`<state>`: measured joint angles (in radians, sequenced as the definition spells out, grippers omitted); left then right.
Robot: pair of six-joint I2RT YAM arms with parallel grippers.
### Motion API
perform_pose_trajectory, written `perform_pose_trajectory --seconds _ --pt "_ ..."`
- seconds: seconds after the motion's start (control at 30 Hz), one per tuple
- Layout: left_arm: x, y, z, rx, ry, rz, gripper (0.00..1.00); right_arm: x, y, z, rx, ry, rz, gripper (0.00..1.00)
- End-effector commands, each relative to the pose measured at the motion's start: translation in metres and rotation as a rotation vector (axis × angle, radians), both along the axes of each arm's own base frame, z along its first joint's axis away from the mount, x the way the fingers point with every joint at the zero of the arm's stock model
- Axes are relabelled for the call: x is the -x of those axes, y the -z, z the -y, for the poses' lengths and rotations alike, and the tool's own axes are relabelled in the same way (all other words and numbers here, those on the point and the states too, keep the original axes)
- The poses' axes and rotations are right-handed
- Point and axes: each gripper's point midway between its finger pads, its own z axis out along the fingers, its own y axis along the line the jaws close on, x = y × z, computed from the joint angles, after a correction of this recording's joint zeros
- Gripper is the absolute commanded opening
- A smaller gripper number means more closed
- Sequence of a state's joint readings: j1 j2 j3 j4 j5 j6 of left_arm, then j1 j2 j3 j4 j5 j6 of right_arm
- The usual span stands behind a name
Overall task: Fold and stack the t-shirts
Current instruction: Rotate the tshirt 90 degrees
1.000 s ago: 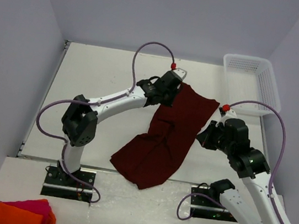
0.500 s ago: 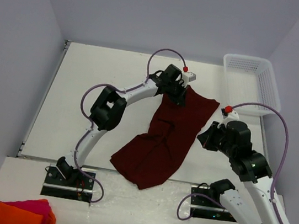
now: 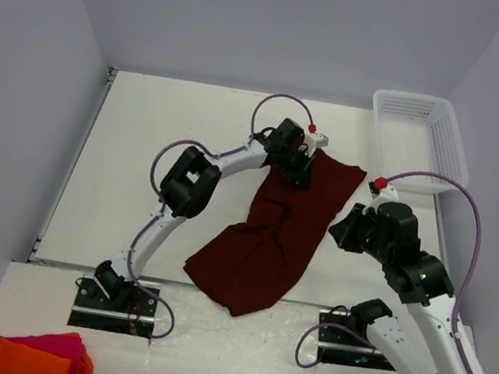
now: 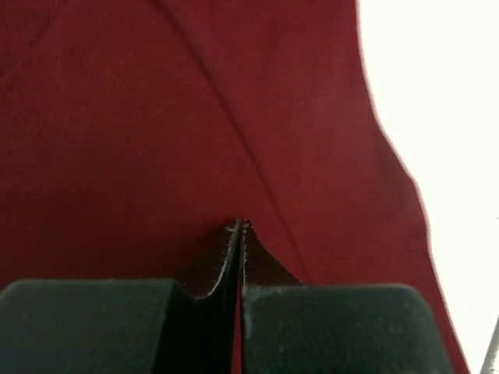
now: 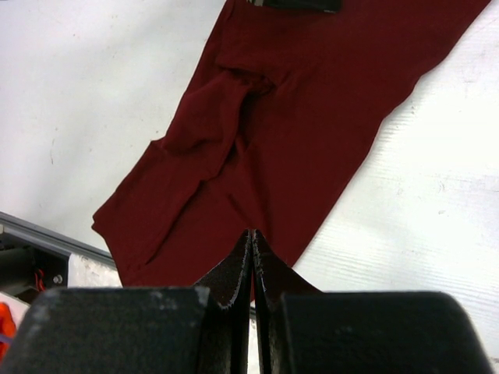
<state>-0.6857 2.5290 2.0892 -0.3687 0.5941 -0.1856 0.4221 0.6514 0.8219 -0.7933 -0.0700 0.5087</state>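
Maroon t-shirt spread, white basket beyond (orange cloths near)

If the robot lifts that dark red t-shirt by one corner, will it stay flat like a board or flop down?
Probably flop: the t-shirt lies in soft creases and folds on the table, so it looks limp. It likely feels light for its size, being thin cloth. Pushed, it would probably bunch up rather than slide whole.

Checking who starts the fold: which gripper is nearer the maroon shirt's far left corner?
Left. The left gripper is shut a little in from that corner of the t-shirt; the right gripper hangs shut over its right edge, nearer the bases.
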Motion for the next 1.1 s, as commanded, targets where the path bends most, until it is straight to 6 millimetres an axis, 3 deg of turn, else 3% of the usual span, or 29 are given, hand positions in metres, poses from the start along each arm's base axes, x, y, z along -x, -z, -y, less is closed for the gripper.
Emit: perform_pose_trajectory --seconds 0.0,0.17,0.33,0.43,0.57,0.77,0.83,0.87,1.07 --pt "-0.013 0.004 0.001 -0.02 0.003 0.045 0.0 -0.001 -0.011 -0.001 -0.018 0.001 0.035 0.0" --pt "-0.025 0.029 -0.014 -0.1 -0.051 0.027 0.0 0.001 -0.014 -0.001 -0.023 -0.002 0.045 0.0" --pt "-0.051 0.047 -0.039 -0.163 -0.161 0.006 0.0 0.004 -0.019 -0.007 -0.047 -0.036 0.051 0.0" --pt "-0.074 0.053 -0.064 -0.175 -0.234 -0.011 0.0 0.007 -0.02 -0.01 -0.062 -0.043 0.032 0.0" --pt "-0.106 0.057 -0.105 -0.159 -0.327 -0.037 0.0 0.009 -0.008 -0.026 -0.113 -0.1 -0.027 0.0" --pt "-0.151 0.045 -0.16 -0.105 -0.437 -0.042 0.0 -0.002 0.017 -0.046 -0.078 -0.159 -0.116 0.0" --pt "-0.162 0.04 -0.17 -0.071 -0.459 -0.042 0.0 -0.011 0.028 -0.054 -0.049 -0.167 -0.159 0.0" --pt "-0.174 0.032 -0.18 -0.057 -0.481 -0.026 0.0 -0.015 0.025 -0.064 -0.052 -0.191 -0.145 0.0" --pt "-0.195 0.021 -0.194 0.017 -0.506 -0.007 0.0 -0.035 0.06 -0.101 0.021 -0.255 -0.211 0.0"
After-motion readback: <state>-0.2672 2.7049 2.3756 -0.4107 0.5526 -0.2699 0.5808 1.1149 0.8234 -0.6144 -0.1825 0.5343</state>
